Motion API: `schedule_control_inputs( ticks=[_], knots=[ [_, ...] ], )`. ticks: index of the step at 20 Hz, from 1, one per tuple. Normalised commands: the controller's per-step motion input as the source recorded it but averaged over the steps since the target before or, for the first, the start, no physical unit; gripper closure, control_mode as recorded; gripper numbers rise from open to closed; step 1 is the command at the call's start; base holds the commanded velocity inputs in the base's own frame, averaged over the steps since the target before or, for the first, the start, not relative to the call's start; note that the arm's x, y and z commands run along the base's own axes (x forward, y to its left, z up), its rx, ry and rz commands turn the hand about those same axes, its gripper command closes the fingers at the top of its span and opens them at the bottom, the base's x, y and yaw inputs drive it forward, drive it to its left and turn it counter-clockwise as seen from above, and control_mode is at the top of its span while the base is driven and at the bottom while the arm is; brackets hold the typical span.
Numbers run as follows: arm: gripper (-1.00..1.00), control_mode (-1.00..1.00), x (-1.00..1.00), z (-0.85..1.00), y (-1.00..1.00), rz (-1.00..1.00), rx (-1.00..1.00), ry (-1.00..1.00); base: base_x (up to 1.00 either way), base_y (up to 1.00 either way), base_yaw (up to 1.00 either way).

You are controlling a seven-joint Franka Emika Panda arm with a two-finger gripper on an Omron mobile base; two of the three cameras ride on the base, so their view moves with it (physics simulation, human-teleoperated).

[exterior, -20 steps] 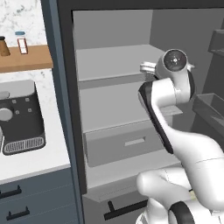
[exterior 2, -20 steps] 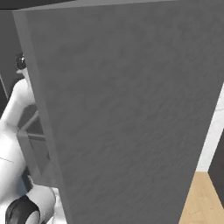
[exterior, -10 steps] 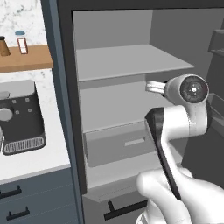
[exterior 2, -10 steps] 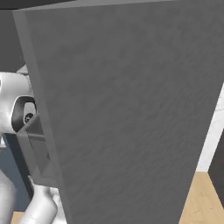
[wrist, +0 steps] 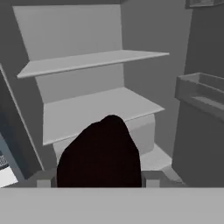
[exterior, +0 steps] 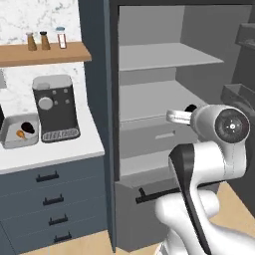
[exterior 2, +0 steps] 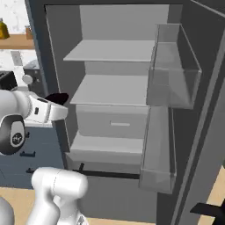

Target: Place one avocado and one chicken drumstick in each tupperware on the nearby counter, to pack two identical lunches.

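Left base view: arm's in front of the open fridge point(exterior: 164, 99), a dark avocado point(exterior: 191, 107) peeking past its wrist, while over on the white surface point(exterior: 55, 149) a grey tupperware point(exterior: 10, 138) sits just left of the coffee machine point(exterior: 56, 108) w/ an orange drumstick point(exterior: 20, 133) and a 2nd avocado point(exterior: 29, 128) inside. Right base view: same dark avocado point(exterior 2: 56, 97) at the hand's tip, level w/ the fridge's middle shelf point(exterior 2: 110, 90), clear door bins point(exterior 2: 173, 70) to the right. Hand view: avocado point(wrist: 99, 155) sits between the fingers point(wrist: 43, 179), which pinch it from both sides, empty fridge shelves behind.
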Motion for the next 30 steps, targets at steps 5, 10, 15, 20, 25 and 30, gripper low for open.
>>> schedule_control_inputs(
  ticks=[5,10,15,20,25,30],
  knots=[
    [1.00,1.00,0.00,0.00,0.00,0.00,0.00,0.00,-0.83,1.00,0.09],
    [1.00,1.00,0.00,0.00,0.00,0.00,0.00,0.00,-0.09,1.00,0.02],
    [1.00,1.00,0.00,0.00,0.00,0.00,0.00,0.00,0.39,1.00,0.00],
    [1.00,1.00,0.00,0.00,0.00,0.00,0.00,0.00,0.57,1.00,0.00],
    [1.00,1.00,0.00,0.00,0.00,0.00,0.00,0.00,0.68,1.00,0.00],
    [1.00,1.00,0.00,0.00,0.00,0.00,0.00,0.00,0.43,1.00,-0.01]
  ],
)
